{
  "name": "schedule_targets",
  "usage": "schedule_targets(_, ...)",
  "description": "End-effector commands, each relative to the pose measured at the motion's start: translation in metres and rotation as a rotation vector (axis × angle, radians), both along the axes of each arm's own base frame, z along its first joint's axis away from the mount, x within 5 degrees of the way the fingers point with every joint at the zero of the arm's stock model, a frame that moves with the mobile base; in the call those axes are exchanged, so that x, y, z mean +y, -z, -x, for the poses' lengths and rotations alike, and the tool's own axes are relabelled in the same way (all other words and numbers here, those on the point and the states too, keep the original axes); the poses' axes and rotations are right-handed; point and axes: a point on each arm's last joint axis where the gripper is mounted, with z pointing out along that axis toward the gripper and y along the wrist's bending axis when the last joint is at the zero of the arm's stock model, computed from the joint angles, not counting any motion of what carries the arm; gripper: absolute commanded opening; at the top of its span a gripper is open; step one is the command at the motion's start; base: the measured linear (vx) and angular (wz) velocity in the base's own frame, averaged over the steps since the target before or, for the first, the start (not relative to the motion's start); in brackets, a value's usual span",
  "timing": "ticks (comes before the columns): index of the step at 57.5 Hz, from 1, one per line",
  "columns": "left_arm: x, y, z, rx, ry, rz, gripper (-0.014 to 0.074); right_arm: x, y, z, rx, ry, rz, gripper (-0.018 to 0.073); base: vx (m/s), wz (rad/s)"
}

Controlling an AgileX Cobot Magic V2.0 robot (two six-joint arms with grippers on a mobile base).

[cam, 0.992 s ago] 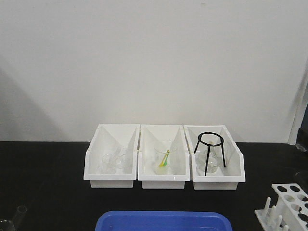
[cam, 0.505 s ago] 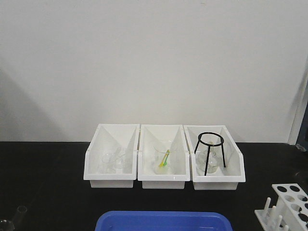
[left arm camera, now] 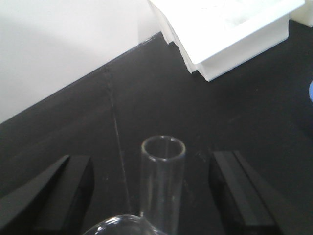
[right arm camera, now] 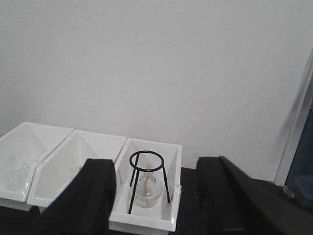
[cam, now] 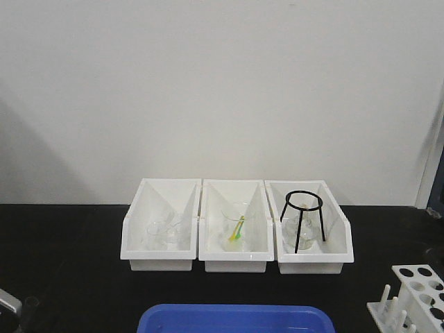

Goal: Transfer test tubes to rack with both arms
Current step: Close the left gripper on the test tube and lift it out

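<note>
A clear test tube stands upright in the left wrist view, its round rim open, leaning on the rim of a glass beaker. My left gripper is open, with one black finger on each side of the tube and a gap to both. In the front view the tube is at the bottom left, beside a silver-grey part of the left arm. The white rack stands at the bottom right, its holes empty as far as shown. My right gripper is open and empty, held up facing the bins.
Three white bins stand in a row at the back of the black table; the right one holds a black tripod over a flask. A blue tray lies at the front middle. A white wall is behind.
In the front view a silver-grey part of the left arm has come in at the bottom left corner next to the test tube. Nothing else has moved.
</note>
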Motion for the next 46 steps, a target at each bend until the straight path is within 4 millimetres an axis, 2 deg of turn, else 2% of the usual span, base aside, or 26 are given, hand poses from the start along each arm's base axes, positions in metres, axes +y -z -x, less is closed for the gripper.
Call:
schedule_targets(1,0.0,-0.017,-0.009,-0.14,-0.01,0.023,0.0554,-0.002,-0.02,0.002,-0.124,0.022,0.0,0.0421,0.0,0.0)
schedule_targets(8,0.0,-0.017,-0.01,-0.142,-0.009,0.022,0.0448,-0.002,-0.02,0.002,-0.124,0.022,0.0,0.0421,0.0,0.0)
schedule_targets(26,0.0,-0.017,-0.01,-0.14,-0.009,0.02,-0.0016,-0.002,-0.02,0.002,-0.124,0.022,0.0,0.0421,0.0,0.0)
schedule_targets(38,0.0,-0.022,-0.009,-0.167,-0.01,0.026,-0.0022,-0.002,-0.02,0.002,-0.123,0.022,-0.001,0.0421,0.0,0.0)
schedule_targets(46,0.0,-0.043,-0.007,-0.207,-0.01,0.038,-0.002,-0.002,-0.02,0.002,-0.124,0.022,-0.001,0.0421,0.0,0.0)
